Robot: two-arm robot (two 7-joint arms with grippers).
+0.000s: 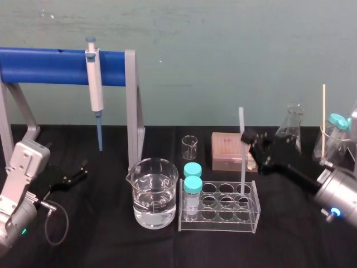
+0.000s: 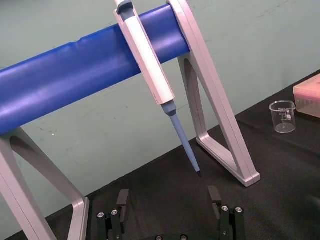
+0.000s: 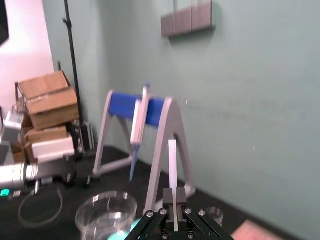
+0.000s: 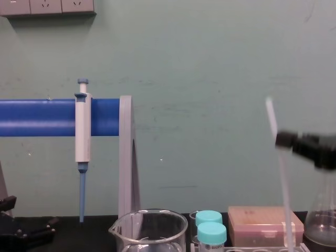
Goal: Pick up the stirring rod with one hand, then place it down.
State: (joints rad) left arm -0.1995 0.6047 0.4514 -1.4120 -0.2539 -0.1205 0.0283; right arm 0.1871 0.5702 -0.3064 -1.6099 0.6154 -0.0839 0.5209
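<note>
The stirring rod is a thin translucent white stick standing nearly upright, with my right gripper shut on it a little below its top. Its lower end reaches down among the right-hand holes of the clear test tube rack. In the right wrist view the rod rises from between the closed fingers. The chest view shows the rod slightly tilted in the right gripper. My left gripper rests low at the table's left, open and holding nothing.
A white-and-blue pipette hangs on a blue-barred stand. A water-filled beaker stands left of the rack, which holds two teal-capped tubes. Behind are a small beaker, a pink box and a flask.
</note>
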